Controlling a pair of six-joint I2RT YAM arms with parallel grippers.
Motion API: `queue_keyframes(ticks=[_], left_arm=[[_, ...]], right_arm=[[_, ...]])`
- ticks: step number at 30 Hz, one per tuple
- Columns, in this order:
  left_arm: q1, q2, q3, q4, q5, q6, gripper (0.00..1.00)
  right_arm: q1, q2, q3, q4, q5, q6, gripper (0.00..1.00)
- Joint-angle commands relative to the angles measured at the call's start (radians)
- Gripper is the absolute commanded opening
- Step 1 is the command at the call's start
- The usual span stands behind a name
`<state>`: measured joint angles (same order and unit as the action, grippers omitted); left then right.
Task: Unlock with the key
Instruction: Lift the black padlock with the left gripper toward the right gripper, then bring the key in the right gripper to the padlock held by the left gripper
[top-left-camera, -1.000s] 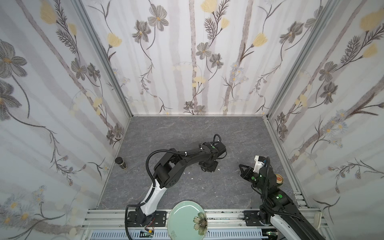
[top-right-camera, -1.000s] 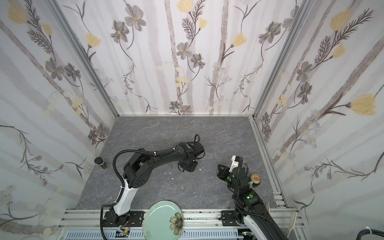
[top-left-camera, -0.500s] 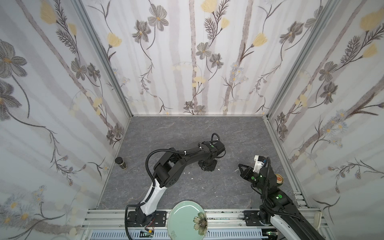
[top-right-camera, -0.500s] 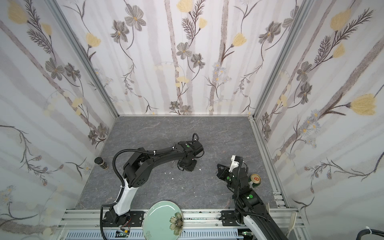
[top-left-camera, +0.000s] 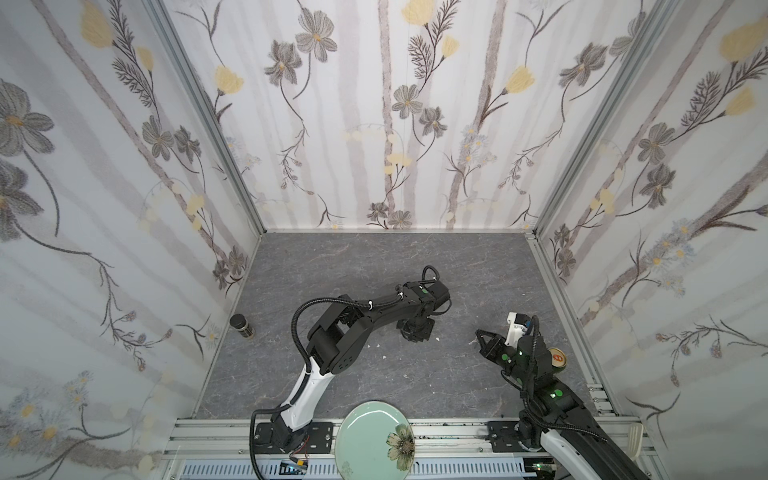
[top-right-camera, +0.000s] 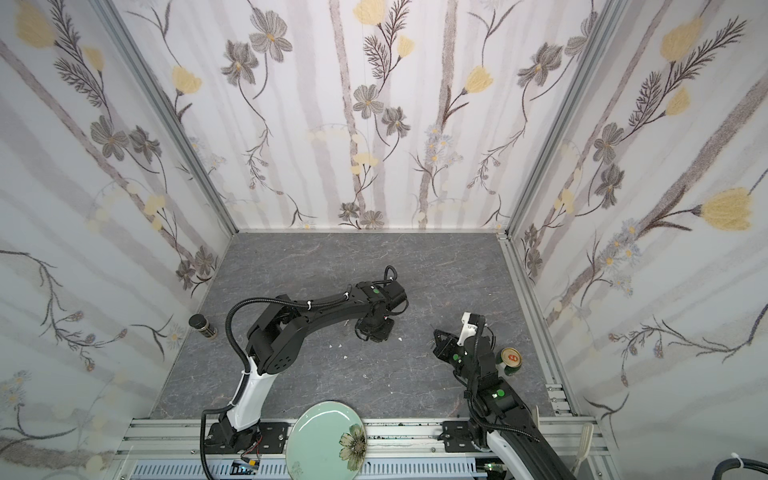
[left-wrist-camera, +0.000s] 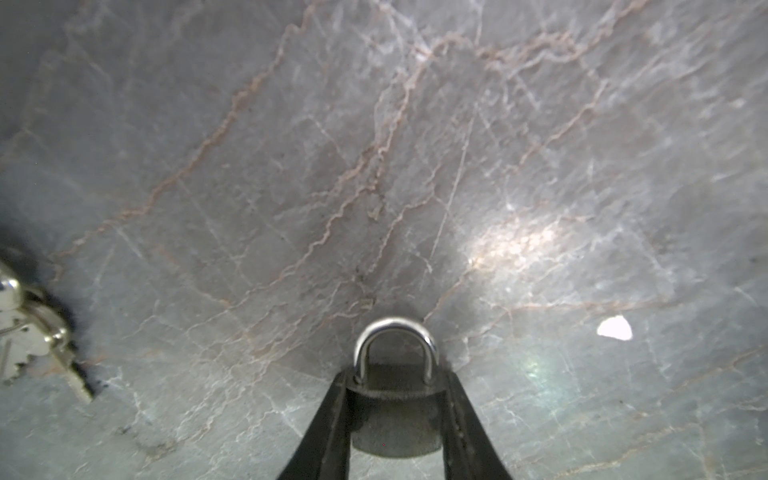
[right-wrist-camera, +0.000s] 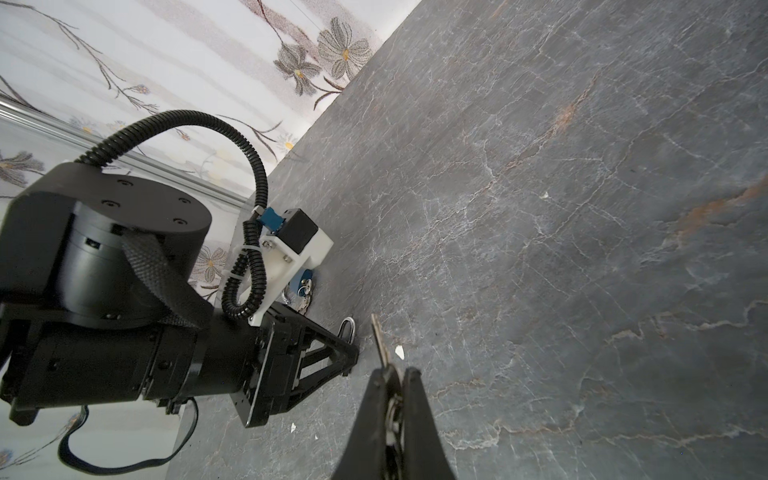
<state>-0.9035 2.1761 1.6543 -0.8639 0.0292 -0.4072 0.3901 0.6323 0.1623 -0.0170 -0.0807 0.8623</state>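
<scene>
The padlock (left-wrist-camera: 395, 415) has a dull, dark matt body under a shackle (left-wrist-camera: 395, 332) of bright polished metal, and the key (right-wrist-camera: 380, 338) is plain silvery metal with a duller shine. Beneath them the tabletop (left-wrist-camera: 374, 145) looks like smooth grey veined stone with a soft sheen, while the green plate (top-left-camera: 361, 424) is glossy glazed ceramic.

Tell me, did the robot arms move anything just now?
Nothing moved that I can see. The left gripper clasps the padlock, and the right gripper pinches the key close by, both arms where they were. The bottle, can and plate stayed put too.
</scene>
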Motion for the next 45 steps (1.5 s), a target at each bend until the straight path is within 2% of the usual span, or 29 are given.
queue_keyframes(ticks=[1, 7, 18, 31, 37, 45], left_arm=[[0.024, -0.028, -0.044, 0.005, 0.016, -0.055, 0.23], [0.09, -0.15, -0.151, 0.091, 0.07, -0.153, 0.23], [0.227, -0.349, -0.315, 0.211, 0.158, -0.37, 0.23], [0.293, -0.473, -0.337, 0.233, 0.226, -0.578, 0.24], [0.293, -0.51, -0.333, 0.244, 0.199, -0.65, 0.24], [0.294, -0.563, -0.326, 0.235, 0.12, -0.68, 0.27]], right_arm=[[0.001, 0.023, -0.001, 0.085, -0.029, 0.002, 0.0], [0.049, 0.084, 0.005, 0.179, -0.047, -0.026, 0.0], [0.23, 0.305, 0.057, 0.432, 0.002, -0.082, 0.0], [0.364, 0.54, 0.146, 0.622, 0.036, -0.135, 0.0], [0.415, 0.618, 0.167, 0.7, 0.08, -0.147, 0.0], [0.463, 0.674, 0.171, 0.818, 0.135, -0.135, 0.0]])
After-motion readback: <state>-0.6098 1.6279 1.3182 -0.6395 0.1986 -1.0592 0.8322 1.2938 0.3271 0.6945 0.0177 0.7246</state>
